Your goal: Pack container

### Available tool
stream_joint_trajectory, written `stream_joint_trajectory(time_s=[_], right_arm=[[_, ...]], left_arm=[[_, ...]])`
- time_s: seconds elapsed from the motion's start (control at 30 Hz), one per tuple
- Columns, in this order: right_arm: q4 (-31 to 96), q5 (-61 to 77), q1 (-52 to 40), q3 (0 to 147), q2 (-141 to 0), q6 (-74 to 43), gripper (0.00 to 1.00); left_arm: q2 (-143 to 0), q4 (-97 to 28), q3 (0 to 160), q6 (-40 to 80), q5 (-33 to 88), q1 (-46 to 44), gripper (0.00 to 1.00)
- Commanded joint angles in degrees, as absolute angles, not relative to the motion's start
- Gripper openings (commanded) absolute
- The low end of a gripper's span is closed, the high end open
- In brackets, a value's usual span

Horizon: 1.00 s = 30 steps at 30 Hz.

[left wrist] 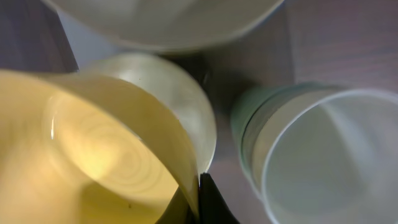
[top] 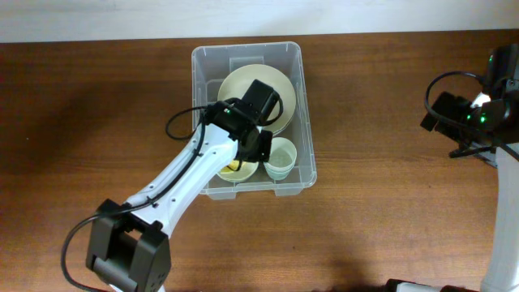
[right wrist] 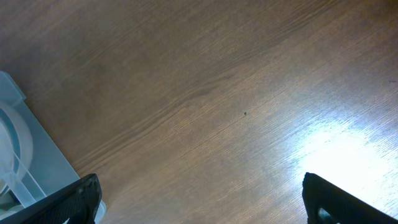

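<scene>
The clear plastic container (top: 306,122) stands on the wooden table; its corner also shows in the right wrist view (right wrist: 37,155). Inside it are a large pale green bowl (top: 243,85) at the far end, a pale mint cup (top: 280,158) at the near right, and a yellow bowl (top: 231,169) at the near left. My left gripper (top: 243,154) reaches into the container. In the left wrist view it (left wrist: 198,202) is shut on the rim of the yellow bowl (left wrist: 99,155), next to the cup (left wrist: 323,155). My right gripper (right wrist: 202,199) is open and empty over bare table.
My right arm (top: 470,113) is at the far right of the table, well away from the container. My left arm runs from the front left up to the container. The table's back edge meets a white wall.
</scene>
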<state>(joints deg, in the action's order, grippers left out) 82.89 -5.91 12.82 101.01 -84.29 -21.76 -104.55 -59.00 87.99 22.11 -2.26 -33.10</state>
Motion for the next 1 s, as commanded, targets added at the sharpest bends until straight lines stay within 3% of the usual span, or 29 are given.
stream_joint_trajectory(time_s=[0.0, 0.1, 0.17, 0.53, 0.77, 0.97], right_arm=[[82.8, -5.8, 13.1, 100.5, -84.4, -21.3, 0.99], [82.8, -5.8, 13.1, 100.5, -84.4, -21.3, 0.99], [82.8, -5.8, 13.1, 100.5, -84.4, -21.3, 0.99], [83.4, -6.0, 12.3, 100.5, -84.4, -19.4, 1.0], [80.0, -9.9, 4.9, 100.5, -84.4, -17.5, 0.99], [68.7, -9.9, -2.0, 100.5, -84.7, -16.3, 0.99]], left_arm=[[-105.8, -60.6, 88.6, 25.1, -0.6, -33.2, 0.12], [-105.9, -60.9, 88.6, 25.0, -0.6, -33.2, 0.36], [-105.9, -60.9, 88.6, 25.0, -0.6, -33.2, 0.45], [-100.9, -61.2, 88.6, 25.0, -6.4, -30.6, 0.46], [-88.5, -60.4, 88.6, 24.7, -13.0, -20.6, 0.49], [-85.3, -56.2, 88.6, 11.3, -8.4, -9.6, 0.51]])
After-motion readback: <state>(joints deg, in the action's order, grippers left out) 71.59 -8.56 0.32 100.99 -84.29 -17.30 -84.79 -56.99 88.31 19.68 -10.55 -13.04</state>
